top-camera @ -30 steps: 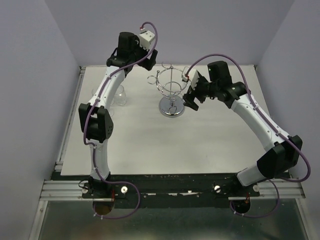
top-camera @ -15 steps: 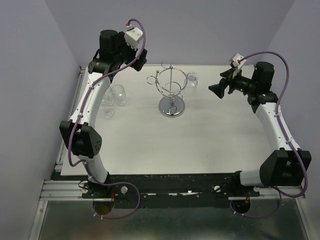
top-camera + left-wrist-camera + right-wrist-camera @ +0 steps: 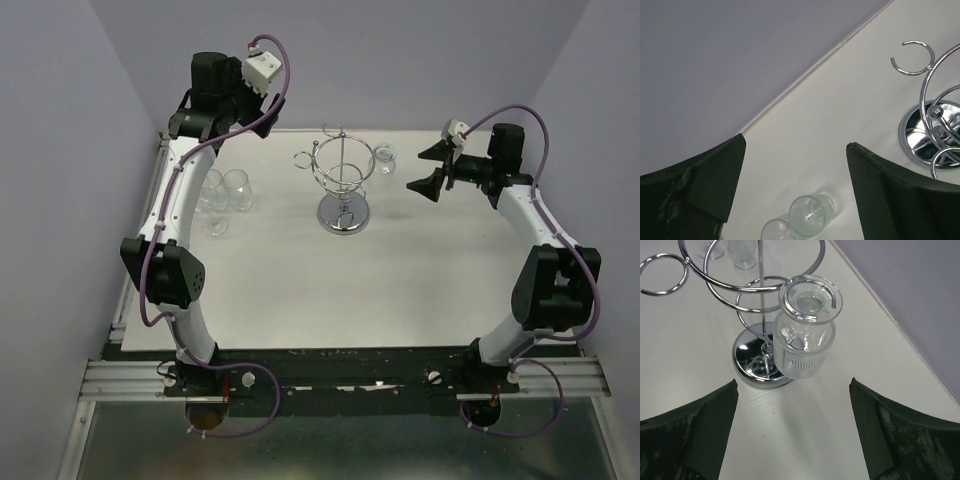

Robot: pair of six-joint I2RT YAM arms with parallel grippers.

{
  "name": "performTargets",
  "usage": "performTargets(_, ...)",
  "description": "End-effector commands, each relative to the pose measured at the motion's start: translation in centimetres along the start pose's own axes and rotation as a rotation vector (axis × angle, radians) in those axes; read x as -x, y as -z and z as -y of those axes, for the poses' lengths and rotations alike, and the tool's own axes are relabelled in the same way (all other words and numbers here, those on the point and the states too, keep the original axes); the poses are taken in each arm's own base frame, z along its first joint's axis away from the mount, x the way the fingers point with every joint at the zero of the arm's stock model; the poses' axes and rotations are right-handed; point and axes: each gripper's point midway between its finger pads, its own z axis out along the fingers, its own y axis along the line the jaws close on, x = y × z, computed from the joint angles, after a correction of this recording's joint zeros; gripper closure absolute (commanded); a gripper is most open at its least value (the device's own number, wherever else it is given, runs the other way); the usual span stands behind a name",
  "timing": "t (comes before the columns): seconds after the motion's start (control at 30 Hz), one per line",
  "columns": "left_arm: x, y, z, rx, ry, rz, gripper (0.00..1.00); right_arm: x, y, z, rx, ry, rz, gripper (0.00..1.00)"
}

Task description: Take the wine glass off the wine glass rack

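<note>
The chrome wine glass rack [image 3: 341, 185] stands on its round mirrored base at the table's back middle. A clear wine glass [image 3: 383, 158] hangs upside down in a loop on the rack's right side. In the right wrist view the glass [image 3: 807, 335] hangs foot up, above and ahead of my fingers. My right gripper [image 3: 425, 168] is open and empty, just right of the glass, apart from it; its jaws [image 3: 793, 382] stand wide. My left gripper [image 3: 195, 115] is open and empty at the back left, high over the table [image 3: 796, 142]. The rack [image 3: 935, 125] shows at the right edge of the left wrist view.
Clear glasses [image 3: 237, 190] stand together on the table's left side, below my left arm; two of them [image 3: 810, 215] show under the left jaws. Lilac walls close in the back and both sides. A metal rail [image 3: 140, 240] runs along the table's left edge.
Both arms have drawn back from the rack. The right gripper moved right, away from the rack, and now faces the hanging glass. The left gripper moved to the back left corner.
</note>
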Motion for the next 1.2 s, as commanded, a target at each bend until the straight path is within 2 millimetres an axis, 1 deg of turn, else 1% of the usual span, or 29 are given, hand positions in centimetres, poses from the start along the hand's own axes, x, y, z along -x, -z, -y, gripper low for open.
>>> performTargets(0.0,-1.8,0.6,-0.4,0.006,-0.042,-0.073,0.01,-0.7,-1.0,1.0,0.067,0.056,0.035,0.01)
performTargets(0.07,-2.4,0.5,-0.2,-0.010,-0.061,-0.095,0.01,-1.2,-1.7,1.6,0.089,0.044,0.044,0.01)
performTargets(0.13,-2.9,0.2,-0.1,-0.022,-0.077,-0.117,0.01,-1.1,-2.2,2.6,0.110,0.042,0.060,0.01)
performTargets(0.23,-3.1,0.3,-0.4,-0.020,-0.095,-0.139,0.01,-1.8,-3.6,3.5,0.159,0.070,0.055,0.01)
performTargets(0.27,-3.5,0.2,-0.5,-0.017,-0.099,-0.154,0.01,-1.9,-3.9,3.3,0.198,0.094,0.072,0.01)
performTargets(0.33,-4.0,0.1,-0.5,-0.021,-0.102,-0.175,0.01,-1.6,-4.6,3.4,0.254,0.074,0.121,0.01)
performTargets(0.4,-4.4,0.1,-0.3,-0.036,-0.108,-0.195,0.01,-1.9,-5.1,3.5,0.303,0.045,0.156,0.00)
performTargets(0.47,-4.8,0.0,-0.1,-0.049,-0.108,-0.212,0.01,-2.2,-5.8,3.1,0.340,0.008,0.157,0.00)
performTargets(0.5,-4.9,0.1,-0.1,-0.051,-0.111,-0.219,0.01,-2.3,-6.2,3.0,0.352,0.034,0.159,0.00)
performTargets(0.6,-5.2,0.3,-0.1,-0.052,-0.117,-0.234,0.01,-2.4,-6.5,2.4,0.380,0.015,0.150,0.00)
performTargets(0.63,-5.3,0.3,-0.1,-0.052,-0.116,-0.236,0.01,-2.2,-7.3,1.5,0.405,0.009,0.151,0.00)
performTargets(0.77,-5.6,0.2,0.0,-0.050,-0.106,-0.242,0.01,-2.7,-8.1,0.3,0.431,-0.004,0.144,0.00)
performTargets(0.9,-6.0,0.2,0.4,-0.062,-0.092,-0.246,0.01,-3.0,-8.7,-0.2,0.442,-0.017,0.141,0.00)
performTargets(0.97,-6.1,0.2,0.5,-0.064,-0.091,-0.244,0.01,-3.1,-9.0,-0.1,0.441,-0.028,0.138,0.00)
performTargets(1.17,-5.9,0.0,-0.1,-0.033,-0.085,-0.240,0.01,-3.5,-9.7,0.2,0.435,-0.026,0.129,0.02)
